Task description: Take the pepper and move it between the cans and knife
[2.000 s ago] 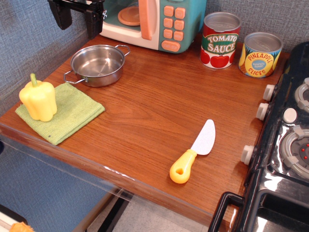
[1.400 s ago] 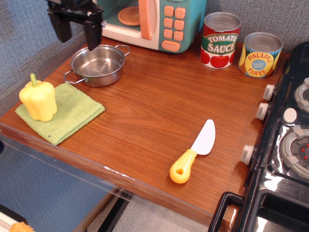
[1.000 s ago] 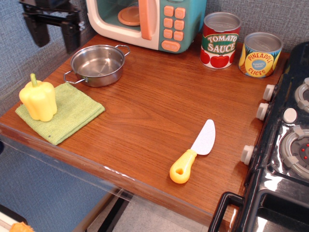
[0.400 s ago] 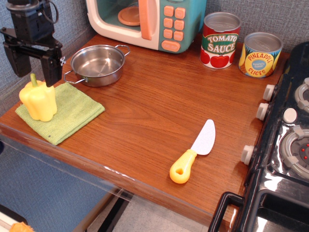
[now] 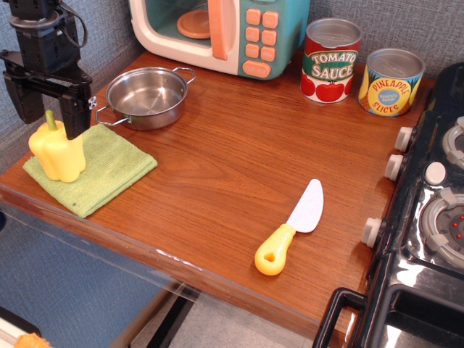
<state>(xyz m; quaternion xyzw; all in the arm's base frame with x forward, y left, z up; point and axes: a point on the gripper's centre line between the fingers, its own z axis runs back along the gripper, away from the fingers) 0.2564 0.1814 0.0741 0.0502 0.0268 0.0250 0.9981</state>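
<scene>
Hand (image 5: 49, 109) has dropped a little lower, its open fingers now straddling the stem of the pepper (image 5: 57, 149) without gripping. Pepper stays upright on the green cloth (image 5: 109, 170), far from cans (image 5: 360, 67) and knife (image 5: 290, 227)

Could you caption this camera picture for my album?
Open robot hand poised above a yellow pepper on a green cloth.
</scene>
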